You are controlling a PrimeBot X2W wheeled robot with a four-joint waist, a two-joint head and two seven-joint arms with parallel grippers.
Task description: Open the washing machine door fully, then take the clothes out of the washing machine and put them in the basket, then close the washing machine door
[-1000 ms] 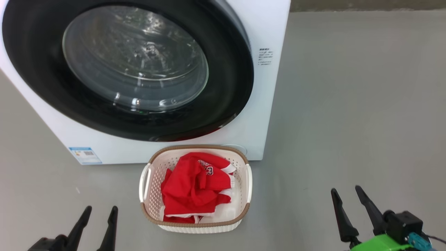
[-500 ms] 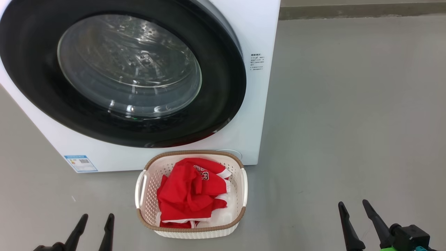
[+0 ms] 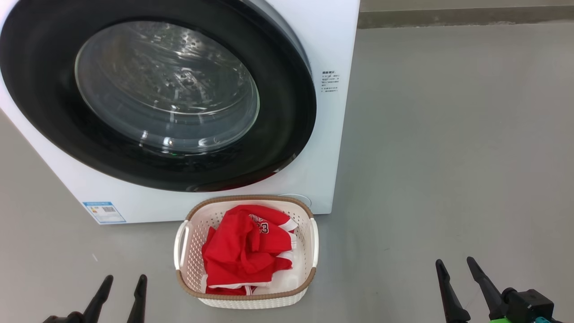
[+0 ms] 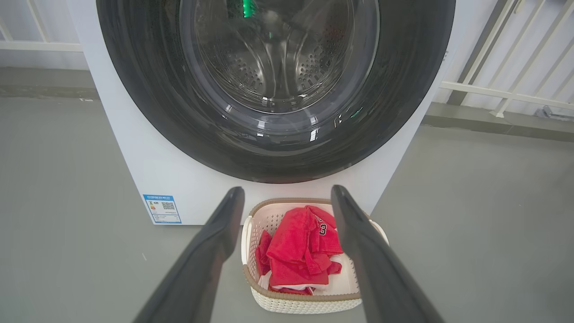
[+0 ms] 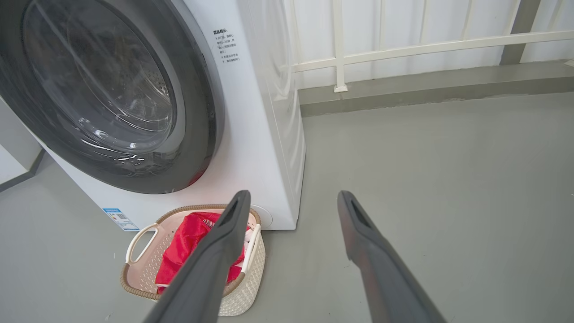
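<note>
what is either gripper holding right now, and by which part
Nothing is held. The left gripper and the right gripper are both open and empty, and the clothes lie in the basket.

From the head view, the washing machine (image 3: 325, 148) stands at eleven o'clock, the washing machine door (image 3: 166, 85) closed against its front. Just before it on the floor (image 3: 448, 157), at six o'clock, sits the basket (image 3: 251, 301) with the clothes (image 3: 242, 251) in it. The left gripper (image 3: 126, 278) is at seven o'clock and the right gripper (image 3: 454, 261) at five, both apart from the basket.
</note>
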